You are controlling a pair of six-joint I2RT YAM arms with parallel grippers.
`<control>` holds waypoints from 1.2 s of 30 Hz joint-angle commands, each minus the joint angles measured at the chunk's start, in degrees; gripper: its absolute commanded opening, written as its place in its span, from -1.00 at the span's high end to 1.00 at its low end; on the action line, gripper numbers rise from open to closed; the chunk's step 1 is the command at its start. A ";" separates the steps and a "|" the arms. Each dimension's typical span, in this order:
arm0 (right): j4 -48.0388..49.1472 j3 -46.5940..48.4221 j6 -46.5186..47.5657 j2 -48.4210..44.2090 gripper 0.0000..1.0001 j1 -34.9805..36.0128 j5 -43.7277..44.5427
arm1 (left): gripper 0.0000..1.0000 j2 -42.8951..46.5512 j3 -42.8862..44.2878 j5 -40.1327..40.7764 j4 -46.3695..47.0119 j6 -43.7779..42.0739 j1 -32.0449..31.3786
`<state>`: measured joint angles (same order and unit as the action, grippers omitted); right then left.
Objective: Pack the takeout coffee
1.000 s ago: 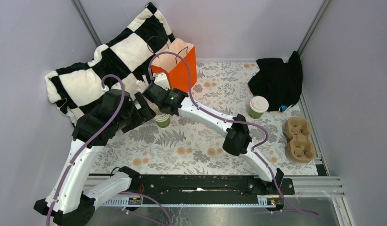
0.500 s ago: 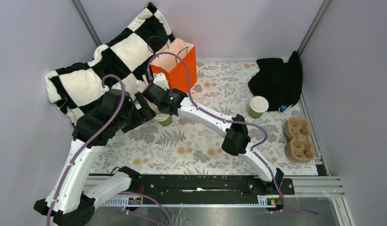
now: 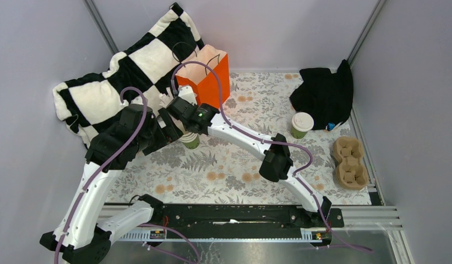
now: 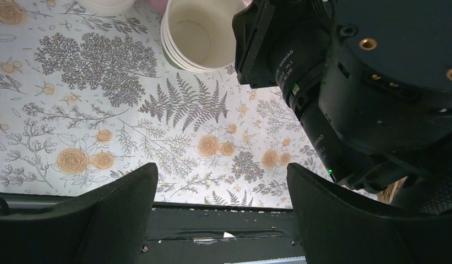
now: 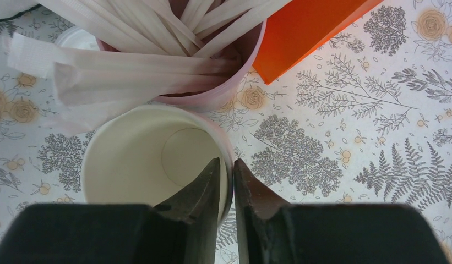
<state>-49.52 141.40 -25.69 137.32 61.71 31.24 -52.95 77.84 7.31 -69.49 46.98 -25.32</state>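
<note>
Seen from above, a floral-patterned bench (image 3: 240, 165) inside a grey booth; at far left a black-and-white checked cushion (image 3: 102, 88) slumps against the wall; in front of it the left arm leans in, its left fingers (image 4: 119, 214) spread wide with only bare bench between them, just beside a stack of lidless green paper cups with beige insides (image 5: 135, 159); the right arm reaches across to the same stack, and the right fingers (image 5: 199, 214) are nearly pressed together, one inside the top cup and one outside, pinching its rim; just behind the stack stands a pink cup (image 5: 212, 96) of white paper-wrapped sticks, with the edge of a round white lid (image 5: 75, 36) beside it, too little showing to say what it belongs to; next comes an upright orange paper bag (image 3: 210, 82), open at the top; over the last second almost nothing has changed: the right wrist has only shuffled slightly over the stack, the stack has stayed put, and the left arm has held still; for the task this looks like no progress, since the arms are busy with lidless cups; the takeout coffee in clear view, a small green paper cup with a round white plastic lid (image 3: 302, 125), stands upright well to the right, far apart from both sets of fingers, just beside a crumpled black cloth (image 3: 322, 93); at far right lies a brown moulded-pulp cup carrier (image 3: 350, 162), its wells unfilled.
</note>
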 commanded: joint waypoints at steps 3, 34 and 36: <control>1.01 1.37 0.40 -3.16 0.53 -0.06 -0.86 | -0.82 0.32 -0.34 -0.46 1.99 -0.01 0.01; 0.86 -1.69 0.59 -6.96 1.00 -0.75 -2.75 | -0.82 -0.30 -0.93 -0.30 3.58 1.55 0.01; 1.56 -2.68 -0.97 -8.33 1.00 -1.42 -4.57 | -0.82 -0.35 -0.74 -0.19 3.62 1.53 0.01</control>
<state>-49.06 139.87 -23.77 135.72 61.49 29.80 -53.01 75.88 6.52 -67.94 48.36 -25.32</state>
